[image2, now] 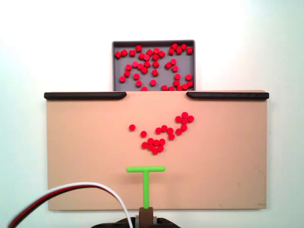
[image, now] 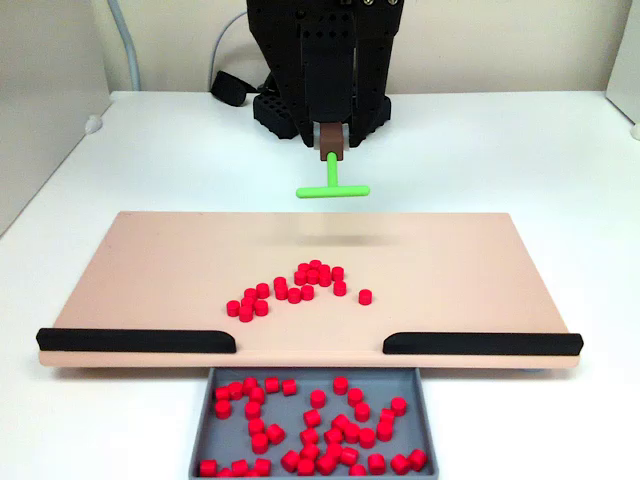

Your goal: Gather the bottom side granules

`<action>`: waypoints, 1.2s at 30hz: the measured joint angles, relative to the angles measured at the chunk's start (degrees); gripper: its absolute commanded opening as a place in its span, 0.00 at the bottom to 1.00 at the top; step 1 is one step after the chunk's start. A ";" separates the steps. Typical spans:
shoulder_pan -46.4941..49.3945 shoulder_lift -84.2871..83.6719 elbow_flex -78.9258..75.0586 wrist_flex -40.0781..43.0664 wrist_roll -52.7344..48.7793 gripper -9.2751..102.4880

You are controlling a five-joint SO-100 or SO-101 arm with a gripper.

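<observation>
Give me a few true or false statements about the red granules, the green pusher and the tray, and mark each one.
1. The green T-bar pusher is touching the granules on the board. False: in a fixed view there is bare board between its crossbar and the nearest pellets.
2. The grey tray already holds red pellets. True.
3. Two black rails line one edge of the tan board, with a gap between them at the tray. True.
4. The granules on the board lie in one neat straight row. False: they form a loose curved cluster, with one pellet apart.
5. The claw carries the pusher by its stem. True.
</observation>
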 measured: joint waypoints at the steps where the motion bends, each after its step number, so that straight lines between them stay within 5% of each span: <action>1: 0.00 0.00 0.00 0.00 -0.18 0.09; 36: 4.22 9.67 22.85 -18.37 -3.87 0.08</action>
